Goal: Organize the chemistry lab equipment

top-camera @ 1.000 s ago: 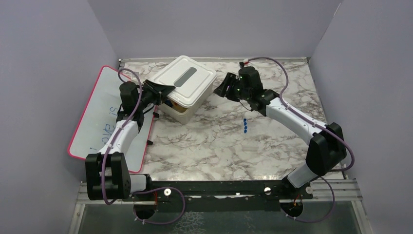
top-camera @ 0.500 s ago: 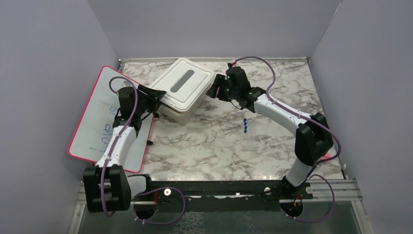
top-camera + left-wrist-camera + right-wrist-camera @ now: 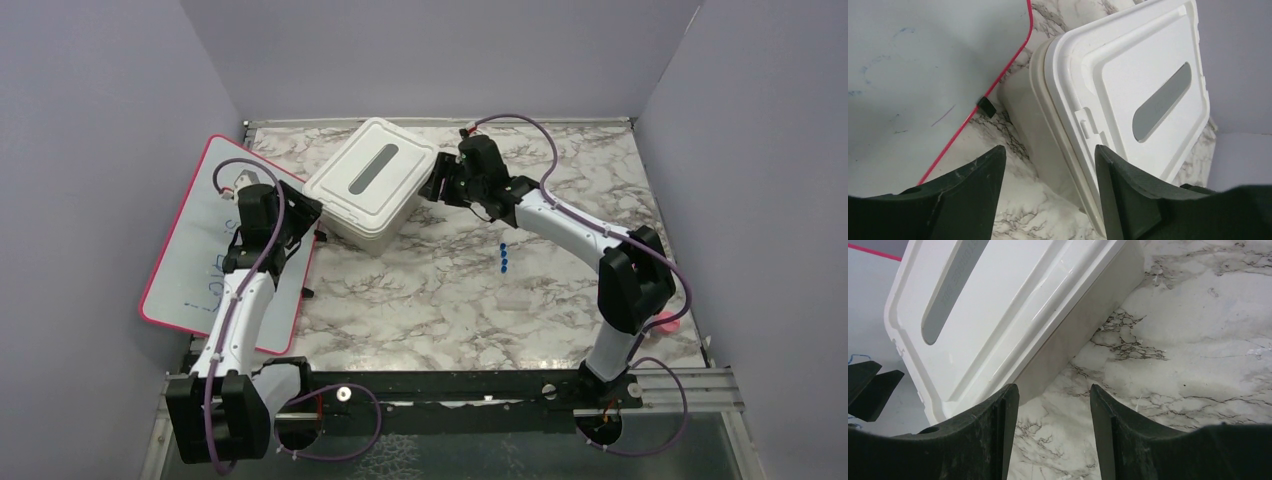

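Note:
The beige tub point(image 3: 385, 230) stands at the back left with its white lid point(image 3: 372, 172) lying flat on it, so whatever it holds is hidden. My left gripper point(image 3: 308, 214) is open just off the tub's left corner, with bare marble between its fingers point(image 3: 975, 192); lid point(image 3: 1148, 75) and tub wall point(image 3: 1030, 120) lie ahead of it. My right gripper point(image 3: 436, 183) is open beside the tub's right side, holding nothing point(image 3: 1053, 390); the lid point(image 3: 998, 305) fills that view's left. Four tiny blue caps point(image 3: 503, 258) lie on the marble.
The pink-rimmed whiteboard point(image 3: 205, 240) lies at the left, overhanging the table edge, with a black clip point(image 3: 985, 106) on its rim. A small pink thing point(image 3: 667, 322) lies behind the right arm's elbow at the right edge. Purple walls close in three sides.
The lid, tilted up a second ago, now sits flat on the tub. My left gripper opened and drew back from it. The right arm swung left, closer to the tub.

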Controlling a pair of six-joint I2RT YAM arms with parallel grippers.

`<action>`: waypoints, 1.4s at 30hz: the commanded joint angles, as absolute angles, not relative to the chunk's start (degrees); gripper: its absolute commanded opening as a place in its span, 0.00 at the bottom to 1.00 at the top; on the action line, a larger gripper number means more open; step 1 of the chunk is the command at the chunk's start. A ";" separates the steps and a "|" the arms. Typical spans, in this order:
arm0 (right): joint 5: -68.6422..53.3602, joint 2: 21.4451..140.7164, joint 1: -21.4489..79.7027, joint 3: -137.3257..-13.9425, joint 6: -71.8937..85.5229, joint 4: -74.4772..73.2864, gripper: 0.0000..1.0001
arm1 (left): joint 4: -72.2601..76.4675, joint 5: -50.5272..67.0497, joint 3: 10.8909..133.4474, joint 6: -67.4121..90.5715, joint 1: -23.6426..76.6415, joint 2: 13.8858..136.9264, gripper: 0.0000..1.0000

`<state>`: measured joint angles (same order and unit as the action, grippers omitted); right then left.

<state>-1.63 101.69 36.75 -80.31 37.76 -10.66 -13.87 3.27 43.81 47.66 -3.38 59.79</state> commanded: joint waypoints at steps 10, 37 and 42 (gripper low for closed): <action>-7.01 104.35 37.58 -83.43 34.77 -8.75 0.60 | -9.37 8.70 49.24 35.55 -3.69 66.30 0.90; -7.36 105.94 39.31 -85.61 34.47 -11.91 0.59 | -14.57 2.79 45.94 32.59 -3.69 68.10 0.61; -4.00 105.46 39.36 -86.70 33.97 -13.64 0.58 | -15.85 4.69 50.56 29.18 -3.69 68.11 0.63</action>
